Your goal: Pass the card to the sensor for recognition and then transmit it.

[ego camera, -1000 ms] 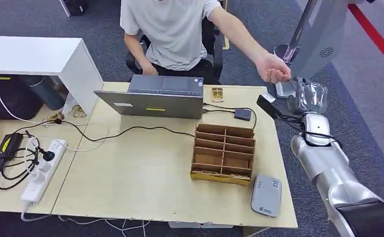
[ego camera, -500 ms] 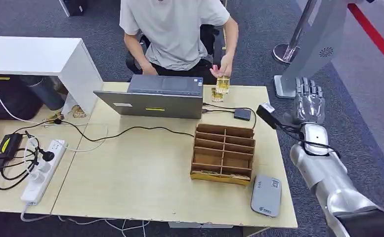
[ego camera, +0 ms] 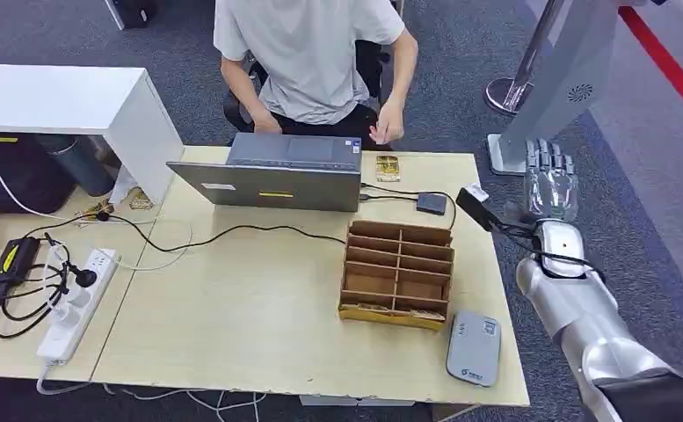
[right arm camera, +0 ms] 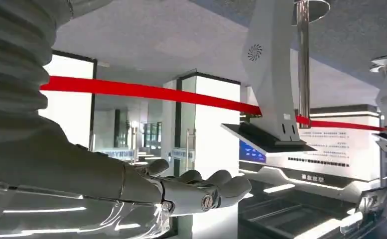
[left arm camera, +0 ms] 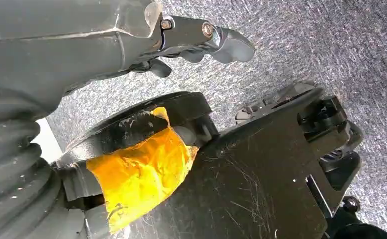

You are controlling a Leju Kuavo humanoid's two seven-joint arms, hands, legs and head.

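A gold card (ego camera: 388,167) lies on the table at the far edge, right of the laptop (ego camera: 272,171). A person's hand (ego camera: 382,132) hovers just behind it. My right hand (ego camera: 550,182) is raised off the table's right edge, fingers stretched and apart, holding nothing; the right wrist view shows the same empty right hand (right arm camera: 196,191). A small black box (ego camera: 432,204) is cabled to the laptop. A grey reader (ego camera: 474,348) lies at the front right corner. My left hand (left arm camera: 106,40) hangs over the carpet with nothing in it.
A wooden divided box (ego camera: 397,272) stands between the laptop and the grey reader, with cards in its front slot. A power strip (ego camera: 78,303) and cables lie at the left. A person sits behind the laptop. A grey kiosk stand (ego camera: 566,79) rises behind my right hand.
The person's hand took the card from my right hand, carried it left and laid it on the gold card beside the laptop. My right hand stayed raised and empty.
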